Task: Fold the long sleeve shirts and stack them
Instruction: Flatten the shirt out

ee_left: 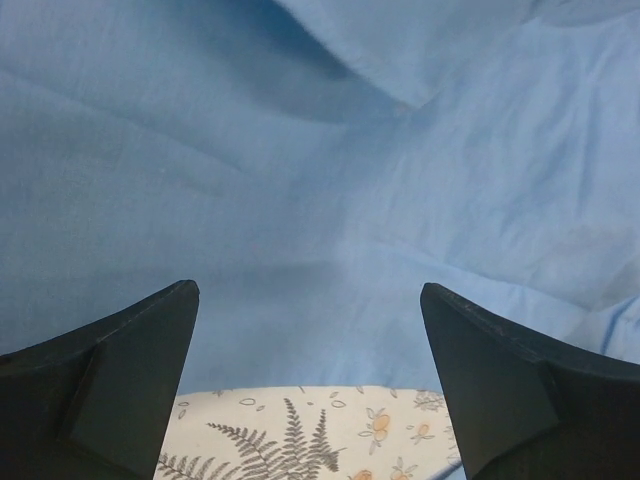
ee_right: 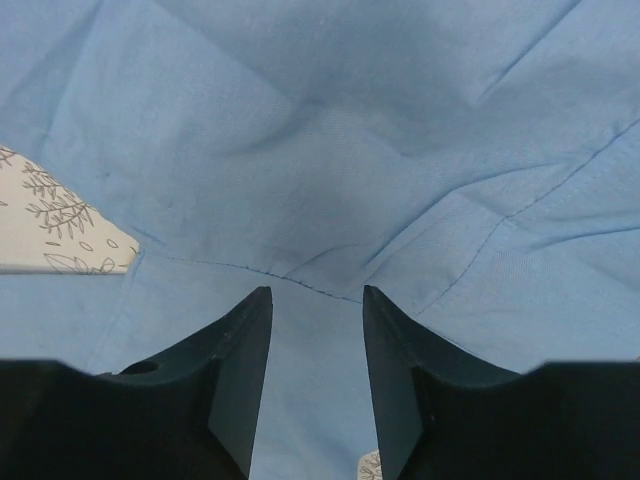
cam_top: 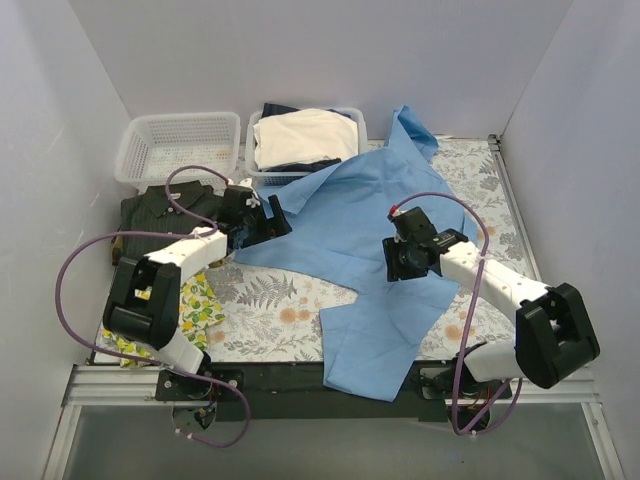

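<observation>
Light blue cloth fills the middle of the table (cam_top: 270, 305): the light blue shirt (cam_top: 350, 215) lies spread and creased. Its collar end is at 3 o'clock and one part hangs over the near edge at 6 o'clock. The dark pinstriped shirt (cam_top: 165, 210) lies folded at 9 to 10 o'clock, in front of the empty white basket (cam_top: 178, 145).

We see the left arm rise from its base at 7 o'clock, bend at the elbow and run its forearm toward 2 o'clock. This brings the left gripper (ee_left: 309, 287) to the blue shirt's 9 o'clock edge. Its fingers (ee_left: 130, 370) are spread wide, low over the cloth, with the fern-print table cover showing between them.

The right arm rises from 5 o'clock and its forearm runs toward 10 o'clock. The right gripper (ee_right: 317, 292) points down over the shirt's 3 o'clock half. Its fingers stand partly spread with a narrow gap, and the cloth and a seam show just beyond the tips.
</observation>
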